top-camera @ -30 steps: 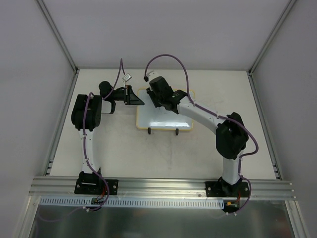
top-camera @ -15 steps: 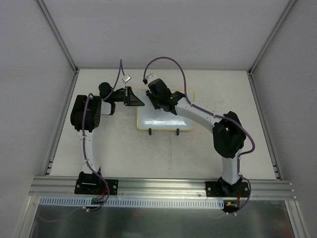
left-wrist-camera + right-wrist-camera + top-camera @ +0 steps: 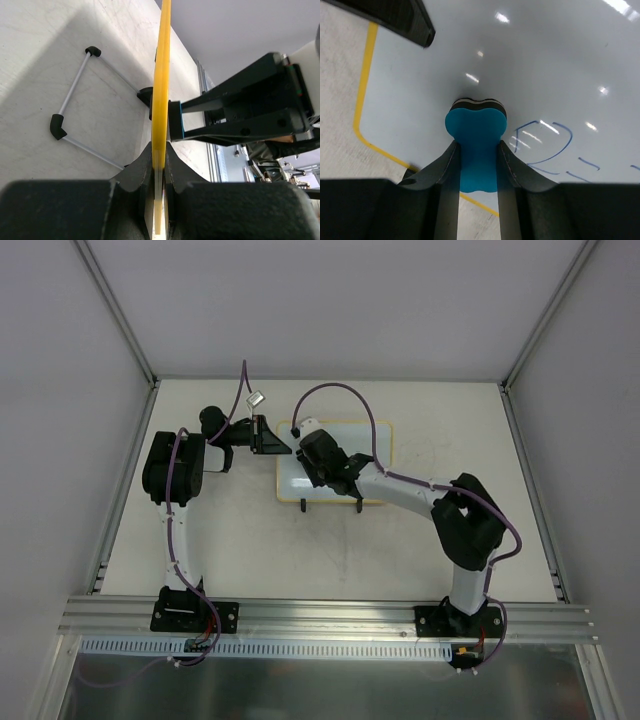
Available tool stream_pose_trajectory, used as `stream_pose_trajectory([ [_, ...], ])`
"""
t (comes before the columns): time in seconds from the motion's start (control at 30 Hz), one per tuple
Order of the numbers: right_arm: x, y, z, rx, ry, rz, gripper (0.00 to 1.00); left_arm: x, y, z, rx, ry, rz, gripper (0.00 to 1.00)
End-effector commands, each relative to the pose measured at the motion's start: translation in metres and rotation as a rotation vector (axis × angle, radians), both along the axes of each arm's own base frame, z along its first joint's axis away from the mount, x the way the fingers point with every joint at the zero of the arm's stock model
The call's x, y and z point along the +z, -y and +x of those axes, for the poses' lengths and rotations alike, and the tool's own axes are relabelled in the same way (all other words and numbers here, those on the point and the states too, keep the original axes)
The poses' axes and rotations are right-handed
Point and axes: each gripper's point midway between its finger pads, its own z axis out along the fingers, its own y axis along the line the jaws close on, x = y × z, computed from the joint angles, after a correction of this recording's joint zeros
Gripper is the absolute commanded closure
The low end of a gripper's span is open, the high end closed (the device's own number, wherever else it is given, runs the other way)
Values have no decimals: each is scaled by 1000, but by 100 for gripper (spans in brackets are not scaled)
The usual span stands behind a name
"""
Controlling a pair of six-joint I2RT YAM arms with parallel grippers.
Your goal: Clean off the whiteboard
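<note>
The whiteboard (image 3: 350, 443), white with a thin yellow frame, lies mid-table on a wire stand with two black feet (image 3: 303, 505). My left gripper (image 3: 276, 443) is shut on its left edge; the left wrist view shows the yellow frame (image 3: 161, 75) edge-on between the fingers (image 3: 176, 165). My right gripper (image 3: 318, 470) is over the board's near left part, shut on a blue eraser (image 3: 476, 134) whose black pad presses on the white surface (image 3: 530, 55). Blue writing (image 3: 547, 145) lies just right of the eraser.
The wire stand (image 3: 75, 85) shows behind the board in the left wrist view. An aluminium rail (image 3: 320, 615) runs along the near edge with both arm bases. White enclosure walls stand left, right and behind. A purple cable (image 3: 345, 395) loops above the board.
My right gripper with the eraser has moved from the board's far edge toward its near left part. The left gripper and the board have stayed put.
</note>
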Motion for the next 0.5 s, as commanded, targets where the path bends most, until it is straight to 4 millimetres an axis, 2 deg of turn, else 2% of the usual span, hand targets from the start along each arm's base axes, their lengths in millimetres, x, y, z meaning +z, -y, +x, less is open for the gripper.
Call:
stream_pose_trajectory([
  [0.0,-43,27,-25,-51,-94,-97,100,24,1,-17,-94,285,2,100],
  [0.17,-62,39,-38,-82,-120,-124,100,25,1,-17,-94,288,2,100],
  [0.23,-62,43,-36,-102,-111,-131,100,24,1,-18,-95,287,2,100],
  [0.37,-48,44,-27,-125,-67,-129,100,24,1,-19,-95,290,2,100],
  [0.47,-29,46,-13,-153,-22,-112,100,25,1,-19,-95,293,2,100],
])
